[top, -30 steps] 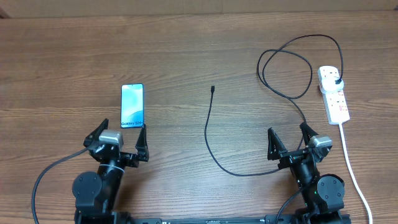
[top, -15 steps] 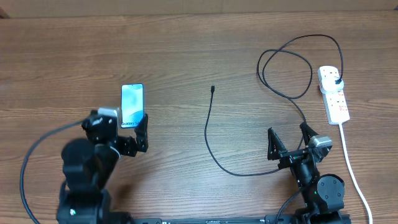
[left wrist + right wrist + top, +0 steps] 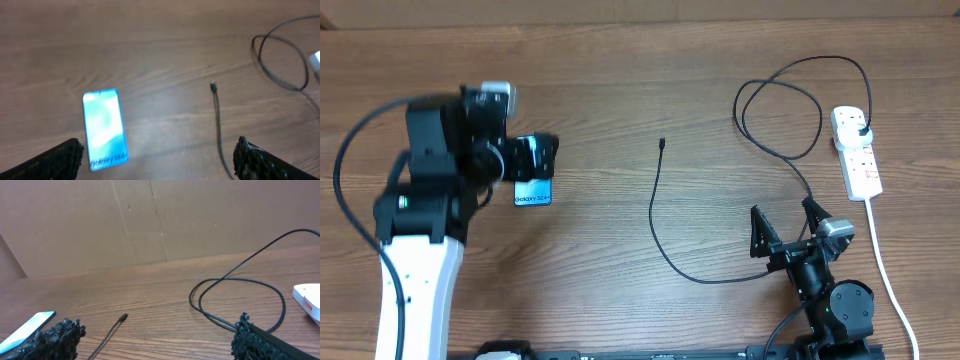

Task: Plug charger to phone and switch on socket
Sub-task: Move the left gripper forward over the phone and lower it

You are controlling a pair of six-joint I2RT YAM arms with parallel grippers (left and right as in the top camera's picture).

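Nearest the robot's base, the right claw (image 3: 785, 228) sits well above the wooden surface (image 3: 620, 80), spread wide and holding nothing. Its own camera shows both fingertips (image 3: 65, 332) at the bottom corners.

Just beyond it the charger (image 3: 653, 205) curves across the surface. Its connector tip (image 3: 662, 143) lies free in the middle, well apart from the phone (image 3: 533, 192).

The phone lies flat, screen up, to the left. The overhead view shows only its "Galaxy" end, because the left claw (image 3: 535, 158) hangs over the rest. The left wrist view shows the whole phone (image 3: 104, 127) between 2 wide-spread fingers (image 3: 60, 160) that do not touch it.

At the far right, the socket (image 3: 857, 150) carries the charger's plug head (image 3: 861, 130), which the overhead view shows. The right wrist view shows a cardboard wall (image 3: 150, 225) behind the surface.
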